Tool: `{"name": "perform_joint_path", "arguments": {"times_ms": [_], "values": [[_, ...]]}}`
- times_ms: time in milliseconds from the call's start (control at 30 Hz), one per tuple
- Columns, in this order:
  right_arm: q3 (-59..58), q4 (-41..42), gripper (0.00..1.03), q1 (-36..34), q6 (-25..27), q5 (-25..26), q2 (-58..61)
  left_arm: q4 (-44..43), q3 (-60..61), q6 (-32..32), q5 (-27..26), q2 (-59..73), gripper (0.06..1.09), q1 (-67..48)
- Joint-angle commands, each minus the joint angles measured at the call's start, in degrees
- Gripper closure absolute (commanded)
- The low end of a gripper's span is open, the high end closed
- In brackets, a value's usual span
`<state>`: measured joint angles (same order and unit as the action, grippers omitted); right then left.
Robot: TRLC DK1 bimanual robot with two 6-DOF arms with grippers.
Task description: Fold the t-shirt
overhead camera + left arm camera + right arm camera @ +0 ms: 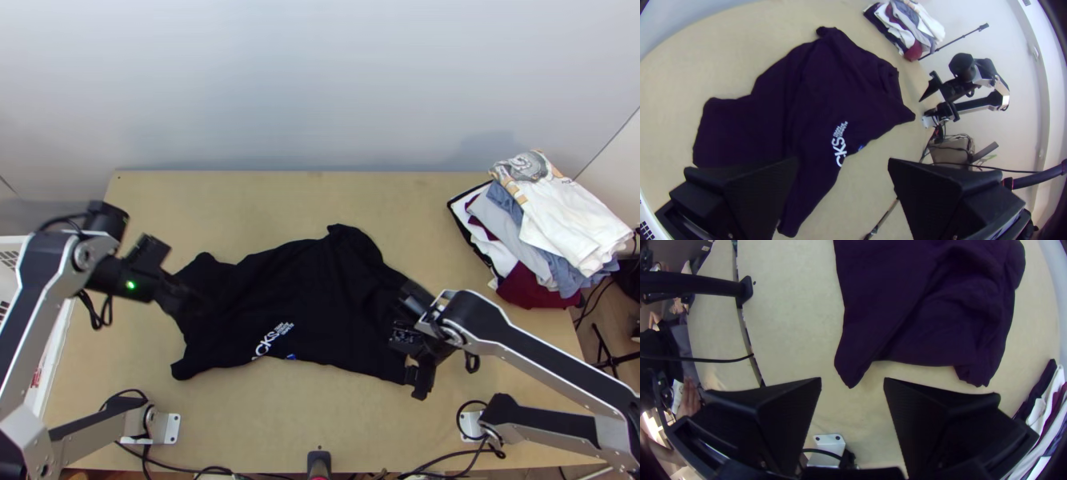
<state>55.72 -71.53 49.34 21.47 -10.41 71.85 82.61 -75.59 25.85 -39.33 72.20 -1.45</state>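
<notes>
The black t-shirt lies across the middle of the table, loosely spread but rumpled, longer from left to right than from near to far. A bump of cloth rises at its far side, a corner points out at its near left, and soft creases run through its right part, where one layer laps over another and ends in a pointed corner. White lettering sits by its near edge, with a small blue mark just beside. The left gripper is above the shirt's left part, its jaws wide apart and gripping no cloth. The right gripper is at the shirt's right end, its jaws also wide apart, with nothing held between them; in the right wrist view the pointed corner lies beyond the gap. At the table's far right sits a heap of clothes, white on top, with grey, blue and maroon pieces under it, some hanging past the right edge. A white slotted container stands along the left edge, and a dark upright piece is at the middle of the near edge.
</notes>
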Motion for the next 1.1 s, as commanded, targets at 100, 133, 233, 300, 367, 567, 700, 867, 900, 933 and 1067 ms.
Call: {"name": "perform_joint_path", "arguments": {"times_ms": [100,133,233,300,367,567,700,867,900,933,1067], "values": [[3.4,-7.4,0.09,-6.2,0.1,-4.7,-5.5,-0.3,-11.8,0.6,0.8,8.7,0.1,-0.7],[3.4,-7.5,0.09,-7.2,0.1,-4.8,-6.1,-0.4,-11.8,0.2,1.5,9.8,0.1,-2.9],[3.1,-8.4,0.09,-11.2,0.1,-4.8,-6.7,-2.3,-9.1,0.1,5.7,12.4,0.11,-11.1],[3.1,-8.6,0.09,-13.4,0.0,-4.8,-7.1,-6.0,-5.3,0.3,12.6,12.4,0.11,-16.1],[3.2,-8.6,0.09,-15.2,0.0,-4.8,-8.0,-8.4,-1.8,1.1,17.8,12.3,0.11,-19.2],[3.3,-8.6,0.09,-18.6,-0.1,-4.8,-8.3,-13.0,5.9,6.7,29.6,11.1,0.17,-22.5],[3.9,-8.2,0.09,-20.1,-0.4,-4.8,-7.0,-16.7,10.2,10.1,34.5,10.8,0.17,-22.5],[4.7,-7.0,0.09,-21.1,-1.1,-4.8,-6.0,-21.0,13.9,11.4,35.6,11.0,0.2,-22.3],[5.0,-6.9,0.09,-21.4,-1.2,-4.8,-6.0,-21.4,14.6,11.4,35.6,11.0,0.22,-22.5],[5.2,-6.7,0.09,-21.7,-1.2,-4.8,-5.9,-21.8,14.9,11.4,35.6,11.0,0.23,-23.0],[5.4,-6.7,0.1,-22.9,-1.3,-4.8,-5.8,-22.7,15.8,10.7,35.5,10.4,0.23,-24.0]]}}
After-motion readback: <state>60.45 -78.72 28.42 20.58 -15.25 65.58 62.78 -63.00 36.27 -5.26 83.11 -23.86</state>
